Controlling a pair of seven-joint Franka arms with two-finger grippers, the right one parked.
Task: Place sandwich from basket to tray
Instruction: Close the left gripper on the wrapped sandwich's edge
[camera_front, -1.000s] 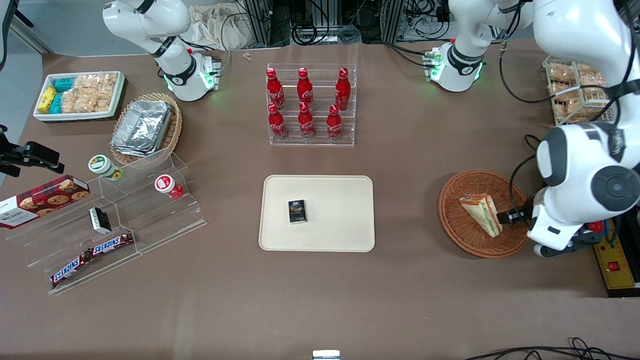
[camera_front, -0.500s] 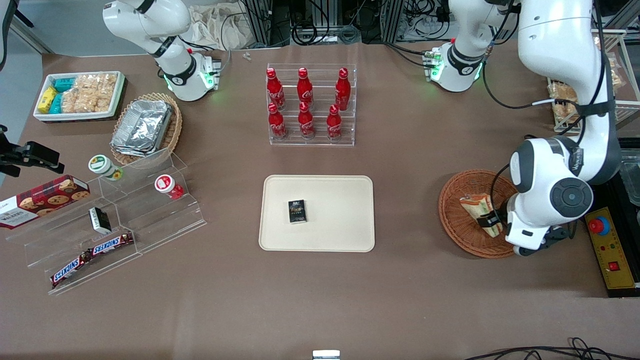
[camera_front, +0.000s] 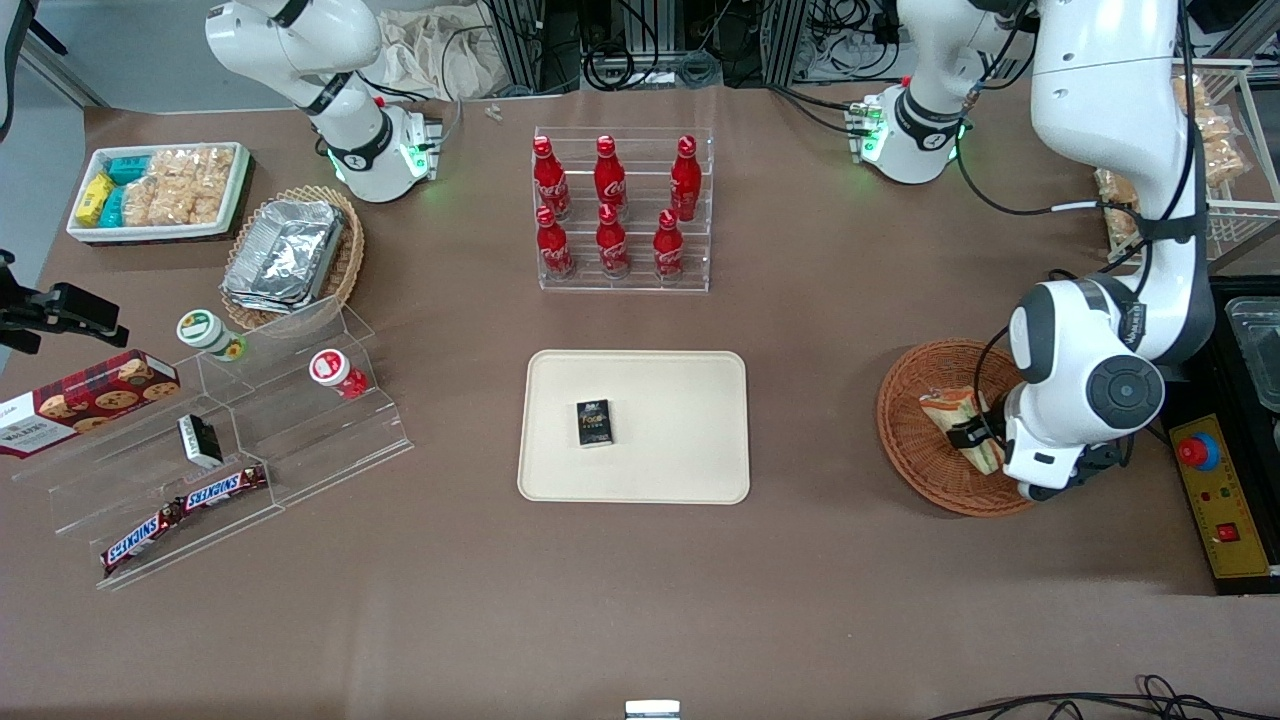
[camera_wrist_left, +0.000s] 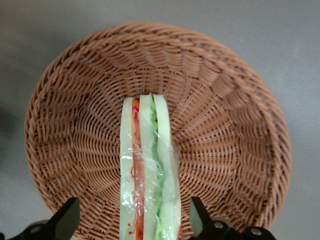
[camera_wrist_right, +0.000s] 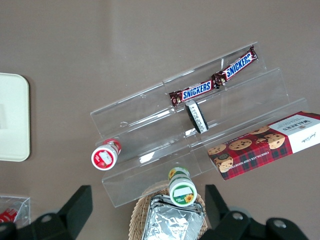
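The sandwich (camera_front: 945, 409) (camera_wrist_left: 148, 165), a clear-wrapped wedge with white bread and red and green filling, stands on edge in the round reddish-brown wicker basket (camera_front: 908, 445) (camera_wrist_left: 225, 130) toward the working arm's end of the table. My gripper (camera_front: 975, 437) (camera_wrist_left: 134, 223) is open and low over the basket. Its black fingers (camera_wrist_left: 67, 220) straddle the wide end of the sandwich, with a gap showing on each side. The cream-beige tray (camera_front: 680, 460) lies mid-table, with a small black box (camera_front: 594, 422) on it.
A clear rack of red cola bottles (camera_front: 620, 210) stands farther from the front camera than the tray. A clear stepped shelf (camera_front: 250, 440) with snacks sits toward the parked arm's end. A yellow control box (camera_front: 1222, 510) lies beside the basket.
The working arm came down lower over the basket. My gripper went from the sandwich's outer edge to straddling it. The sandwich and basket have not moved.
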